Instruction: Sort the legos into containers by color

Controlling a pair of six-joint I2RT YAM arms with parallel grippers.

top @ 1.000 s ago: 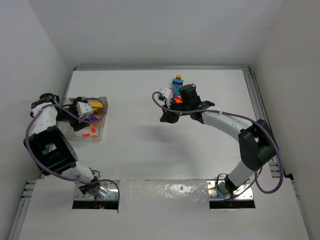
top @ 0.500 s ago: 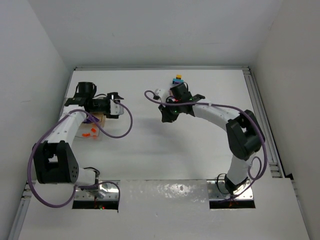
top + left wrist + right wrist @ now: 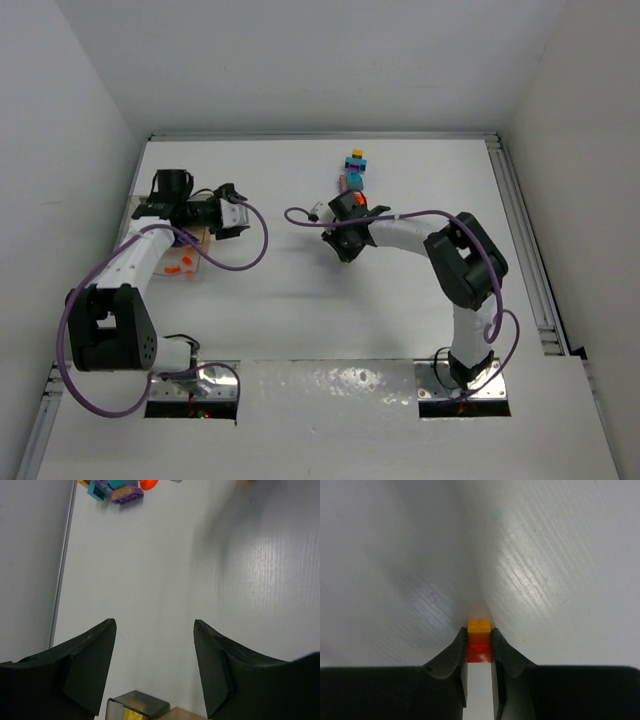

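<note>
The right gripper is clenched on a small yellow-over-orange lego stack over the counter, while the left gripper hangs released beside the containers — the other legos lie clustered near the counter's far edge.

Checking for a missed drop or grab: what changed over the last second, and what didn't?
The left tool swung from over the containers rightward toward mid-table as its arm unfolded; it is open and empty. The right tool dropped close to the table while its elbow drew in; it stays shut on the yellow-and-orange legos. Unchanged: the loose lego stack at the far side, and the containers.
</note>
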